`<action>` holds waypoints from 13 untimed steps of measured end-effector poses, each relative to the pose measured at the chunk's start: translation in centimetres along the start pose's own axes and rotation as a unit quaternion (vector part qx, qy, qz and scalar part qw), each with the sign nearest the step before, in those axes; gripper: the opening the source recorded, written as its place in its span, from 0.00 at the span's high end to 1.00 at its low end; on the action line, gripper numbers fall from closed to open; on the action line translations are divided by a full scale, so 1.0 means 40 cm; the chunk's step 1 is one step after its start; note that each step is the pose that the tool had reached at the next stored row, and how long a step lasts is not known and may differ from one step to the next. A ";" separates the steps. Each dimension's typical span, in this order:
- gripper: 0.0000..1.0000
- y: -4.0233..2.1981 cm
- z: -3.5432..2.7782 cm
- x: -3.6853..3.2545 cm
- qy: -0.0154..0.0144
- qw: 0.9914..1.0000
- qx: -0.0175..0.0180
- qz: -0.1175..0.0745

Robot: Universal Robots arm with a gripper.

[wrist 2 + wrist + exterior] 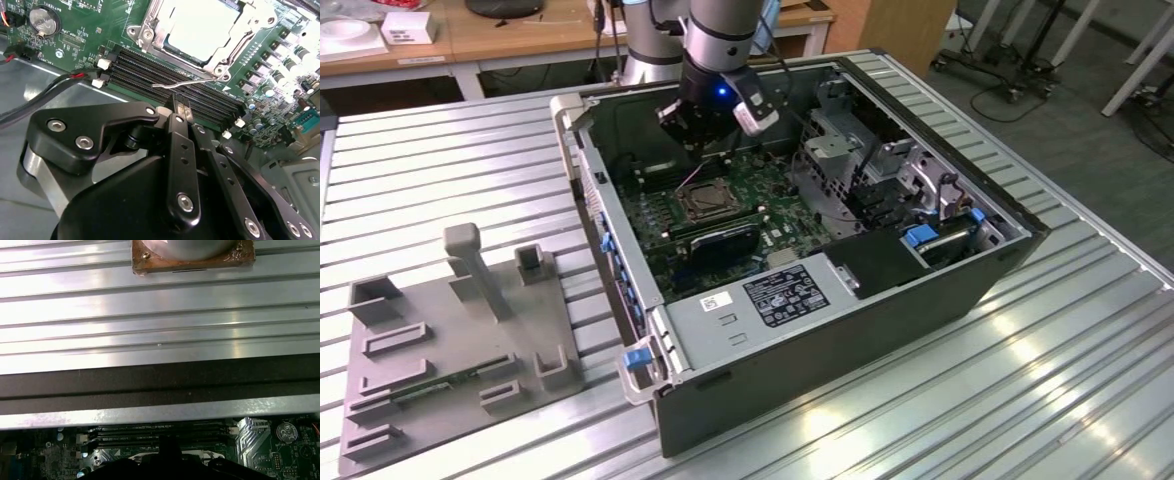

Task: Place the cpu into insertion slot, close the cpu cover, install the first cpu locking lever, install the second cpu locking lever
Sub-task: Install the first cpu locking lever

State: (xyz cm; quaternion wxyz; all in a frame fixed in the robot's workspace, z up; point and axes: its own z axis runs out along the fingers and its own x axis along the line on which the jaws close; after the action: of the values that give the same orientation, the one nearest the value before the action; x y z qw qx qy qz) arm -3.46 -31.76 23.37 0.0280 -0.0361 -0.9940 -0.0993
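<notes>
By the cpu locking lever [195, 81] hangs the gripper [181, 111], its fingers [175, 113] pressed together

In the second wrist view the cpu cover [152, 27] is cut off at the picture's top; the gripper [181, 100] hides the green board's [85, 35] near edge.

Bright overhead light; white glare streaks the ribbed metal table [1041, 380].

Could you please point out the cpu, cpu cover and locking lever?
cpu [200, 27], second wrist view, centre of pale top.
cpu cover [155, 30], second wrist view, silvery frame edge.
locking lever [195, 81], second wrist view, mid wire.
</notes>
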 end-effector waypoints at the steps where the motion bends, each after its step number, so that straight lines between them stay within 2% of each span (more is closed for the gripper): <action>1: 0.89 0.000 0.000 0.000 0.000 1.000 0.000 0.000; 3: 0.89 0.000 0.000 0.000 0.001 1.000 0.000 0.000; 4: 0.89 0.000 0.000 0.000 0.006 1.000 0.000 0.001; 6: 0.89 0.000 0.001 -0.001 0.021 1.000 0.001 0.004; 7: 0.89 0.000 0.001 -0.001 0.027 1.000 0.002 0.006; 8: 0.89 0.000 0.001 -0.001 0.029 1.000 0.002 0.006; 10: 0.89 0.000 0.001 -0.001 0.030 1.000 0.002 0.006; 13: 0.89 0.000 0.001 -0.003 0.030 1.000 0.002 0.006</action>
State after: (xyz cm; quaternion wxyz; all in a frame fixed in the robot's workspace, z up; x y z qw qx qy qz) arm -3.33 -31.76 23.32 0.0586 -0.0395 -0.9927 -0.0982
